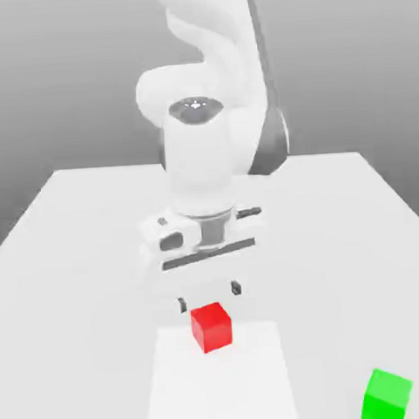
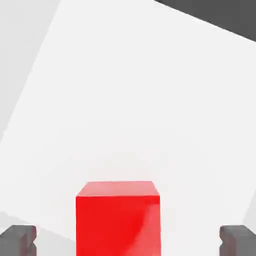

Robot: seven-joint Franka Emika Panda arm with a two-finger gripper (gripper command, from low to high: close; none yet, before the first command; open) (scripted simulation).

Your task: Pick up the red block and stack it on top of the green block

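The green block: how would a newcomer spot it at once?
Start at the white table under the arm. Go to its near corner at the exterior view's right. The green block sits there alone, apart from the red block below the gripper.

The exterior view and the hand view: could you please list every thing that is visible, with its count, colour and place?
red block: one, red, on the table directly below the gripper; in the hand view it lies between the two fingertips with gaps on both sides.
green block: one, green, on the table, toward the exterior view's right of the red block, apart from it.
table: one, white, under both blocks.
arm: one, white, reaching down over the table.
gripper: one, white body with dark fingertips, open, straddling the red block.
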